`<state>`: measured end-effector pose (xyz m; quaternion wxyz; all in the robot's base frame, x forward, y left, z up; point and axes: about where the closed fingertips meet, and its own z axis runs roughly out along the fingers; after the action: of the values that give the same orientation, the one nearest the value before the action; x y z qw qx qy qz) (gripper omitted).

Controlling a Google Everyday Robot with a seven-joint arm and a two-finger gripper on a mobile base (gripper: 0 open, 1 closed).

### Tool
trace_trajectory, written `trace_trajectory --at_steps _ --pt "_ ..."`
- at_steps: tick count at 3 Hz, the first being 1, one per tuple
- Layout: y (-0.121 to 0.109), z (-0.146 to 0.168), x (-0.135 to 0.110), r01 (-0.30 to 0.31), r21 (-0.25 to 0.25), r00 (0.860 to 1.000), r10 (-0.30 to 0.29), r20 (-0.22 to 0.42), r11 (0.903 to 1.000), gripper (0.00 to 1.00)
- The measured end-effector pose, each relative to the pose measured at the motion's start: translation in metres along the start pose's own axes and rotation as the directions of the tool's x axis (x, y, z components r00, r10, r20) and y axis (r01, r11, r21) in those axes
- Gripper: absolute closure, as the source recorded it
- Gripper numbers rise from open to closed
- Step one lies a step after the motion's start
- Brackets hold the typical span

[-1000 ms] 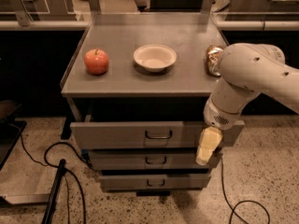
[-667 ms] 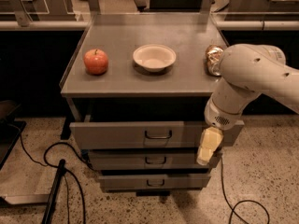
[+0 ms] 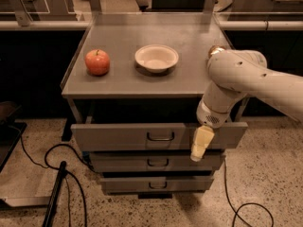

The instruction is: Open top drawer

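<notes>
Where the speckled floor shows at the far left, a dark cable [image 3: 33, 157] loops beside a black pole [image 3: 56, 193] that leans toward the cabinet. On the grey table top [image 3: 118, 86] a red apple [image 3: 97, 62] sits near the left edge, and a shallow pale bowl [image 3: 156, 58] rests upright to its right, well apart from it. Below the top, the top drawer [image 3: 113, 136] lies with its long axis running left to right and its flat front facing the camera; it is the widest of the three and seems to stand forward of the middle drawer [image 3: 123, 162] and the bottom drawer [image 3: 128, 183] stacked under it. Its small dark loop handle [image 3: 160, 136] sits at the centre of the front. Right of that handle, the gripper [image 3: 201, 144] hangs pointing downward across the right part of the drawer front, apart from the handle, its tip reaching past the front's lower edge; it is spread wide open, but whether it touches the metal cannot be told. The white arm [image 3: 236, 77] rises from it and leaves to the right, partly covering a shiny round object [image 3: 215, 49] on the table. Another cable [image 3: 236, 207] curls on the floor at lower right.
</notes>
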<state>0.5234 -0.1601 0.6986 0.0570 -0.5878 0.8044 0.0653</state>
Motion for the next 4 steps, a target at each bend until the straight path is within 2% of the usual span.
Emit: trace_trajectory --at_steps 1,2,3,4 --pt "-0.007 0.018 0.0 0.014 -0.031 1.0 -0.015 -0.024 0.9994 0.0" --pt "0.003 0.021 0.006 0.024 -0.061 0.999 -0.027 -0.039 0.9978 0.0" --pt "0.027 0.011 0.021 0.001 -0.088 0.998 -0.007 -0.065 0.9961 0.0" --pt "0.074 -0.014 0.048 -0.026 -0.106 0.996 0.017 -0.085 0.994 0.0"
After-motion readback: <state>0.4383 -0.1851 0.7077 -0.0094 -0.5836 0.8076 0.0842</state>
